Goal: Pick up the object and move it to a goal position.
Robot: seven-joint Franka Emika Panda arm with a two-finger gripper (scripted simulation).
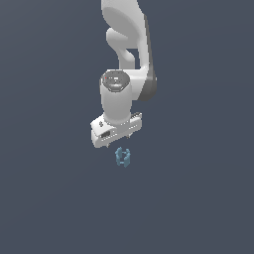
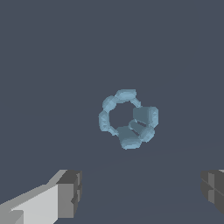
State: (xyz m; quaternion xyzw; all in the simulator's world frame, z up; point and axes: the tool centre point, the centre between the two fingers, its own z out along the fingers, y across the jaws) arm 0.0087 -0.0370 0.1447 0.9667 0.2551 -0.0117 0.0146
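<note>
Your hand (image 1: 117, 140) sits near the centre of the exterior frame, its fingers (image 2: 70, 192) spread wide and gripping nothing. The light-blue lumpy object (image 1: 123, 157) lies just below it in frame, apart from both fingers, on the plain dark worktop (image 1: 198, 198).

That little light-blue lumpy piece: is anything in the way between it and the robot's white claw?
Nothing visible is. In the wrist view the light-blue lumpy piece lies alone on the dark surface, with the gripper open and its fingers clear of it. The exterior view shows only empty gap between them. No goal marker is visible, so that path cannot be judged.
</note>
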